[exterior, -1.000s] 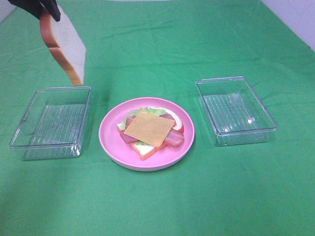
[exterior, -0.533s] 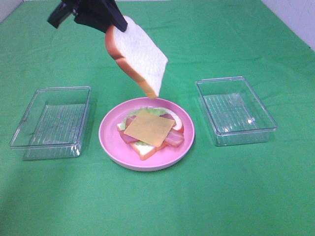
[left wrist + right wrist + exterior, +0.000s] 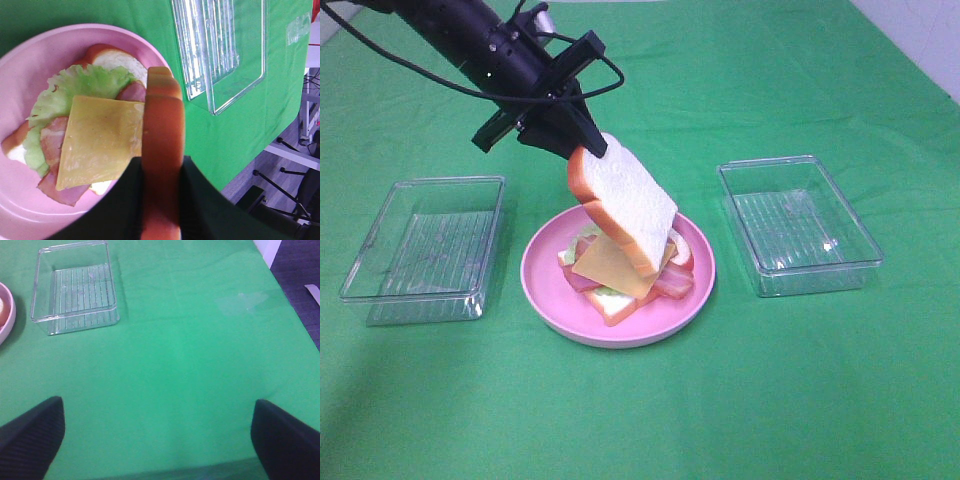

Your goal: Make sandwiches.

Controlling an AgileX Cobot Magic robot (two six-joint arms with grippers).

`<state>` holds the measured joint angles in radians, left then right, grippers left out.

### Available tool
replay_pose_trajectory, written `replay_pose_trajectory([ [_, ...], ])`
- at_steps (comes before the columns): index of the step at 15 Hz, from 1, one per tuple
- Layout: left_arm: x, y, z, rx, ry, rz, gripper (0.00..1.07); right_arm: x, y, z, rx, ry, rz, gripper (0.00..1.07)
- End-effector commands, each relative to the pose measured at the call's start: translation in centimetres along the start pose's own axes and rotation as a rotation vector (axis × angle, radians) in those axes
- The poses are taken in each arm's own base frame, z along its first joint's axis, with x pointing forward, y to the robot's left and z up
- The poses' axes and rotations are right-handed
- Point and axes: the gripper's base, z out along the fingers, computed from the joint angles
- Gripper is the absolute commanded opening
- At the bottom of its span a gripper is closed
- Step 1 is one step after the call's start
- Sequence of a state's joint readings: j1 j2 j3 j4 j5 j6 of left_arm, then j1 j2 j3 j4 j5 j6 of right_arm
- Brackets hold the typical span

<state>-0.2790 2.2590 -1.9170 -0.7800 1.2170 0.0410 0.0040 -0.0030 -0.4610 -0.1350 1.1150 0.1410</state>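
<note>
Top bread slice (image 3: 625,207) — white face, orange crust — hangs tilted above the pink plate (image 3: 545,280), its low edge over the cheese square (image 3: 605,268); beneath lie bacon strips (image 3: 52,145), a lettuce leaf (image 3: 80,90) and the bottom bread slice (image 3: 117,62), stacked at plate centre; the left gripper (image 3: 560,135) reaches in from far left, jaws narrow and clamped on the slice's crust; the right gripper (image 3: 155,437) hovers over bare green cloth (image 3: 190,365), right of the right-hand clear tray (image 3: 75,285), jaws spread wide, holding nothing.
</note>
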Motion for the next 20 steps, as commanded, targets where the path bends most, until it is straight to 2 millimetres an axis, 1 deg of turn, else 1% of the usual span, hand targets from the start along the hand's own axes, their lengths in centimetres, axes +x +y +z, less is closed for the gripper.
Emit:
replay_pose_trajectory([
  [1,0.8,0.6,1.5,0.046,0.135,-0.011,0.06,0.3,0.0,-0.3,0.001,-0.039,-0.002,0.97],
  [4,0.7,1.9,2.8,0.03,0.162,-0.031,0.06,0.3,0.0,-0.3,0.001,-0.039,-0.002,0.97],
  [6,0.7,2.3,3.1,0.01,0.169,-0.033,0.07,0.3,0.0,-0.3,0.001,-0.039,-0.002,0.97],
  [7,0.7,2.4,3.1,0.003,0.17,-0.031,0.11,0.3,0.0,-0.3,0.001,-0.039,-0.002,0.97],
  [9,0.7,2.5,3.1,-0.013,0.171,-0.025,0.3,0.3,0.0,-0.3,0.001,-0.039,-0.002,0.97],
  [10,0.7,2.7,3.0,-0.04,0.172,-0.019,0.66,0.3,0.0,-0.3,0.001,-0.039,-0.002,0.97],
  [11,0.7,2.8,2.9,-0.054,0.171,-0.025,0.92,0.3,0.0,-0.3,0.001,-0.039,-0.002,0.97],
  [12,0.8,2.6,2.6,-0.063,0.165,-0.027,1.02,0.3,0.0,-0.3,0.001,-0.039,-0.002,0.97],
  [13,0.8,2.4,2.4,-0.069,0.161,-0.021,1.01,0.3,0.0,-0.3,0.001,-0.039,-0.002,0.97],
  [15,1.0,1.5,0.8,-0.108,0.13,0.017,1.01,0.3,0.0,-0.3,0.001,-0.039,-0.002,0.97],
  [16,1.2,0.9,-0.5,-0.154,0.105,0.054,1.01,0.3,0.0,-0.3,0.001,-0.039,-0.002,0.97],
  [17,1.9,-0.6,-3.9,-0.265,0.032,0.124,1.01,0.3,0.0,-0.3,0.001,-0.039,-0.002,0.97],
  [19,3.0,-2.4,-8.0,-0.392,-0.064,0.2,1.01,0.3,0.0,-0.3,0.001,-0.039,-0.002,0.97],
  [20,3.8,-3.4,-10.4,-0.453,-0.125,0.227,1.01,0.3,0.0,-0.3,0.001,-0.039,-0.002,0.97],
])
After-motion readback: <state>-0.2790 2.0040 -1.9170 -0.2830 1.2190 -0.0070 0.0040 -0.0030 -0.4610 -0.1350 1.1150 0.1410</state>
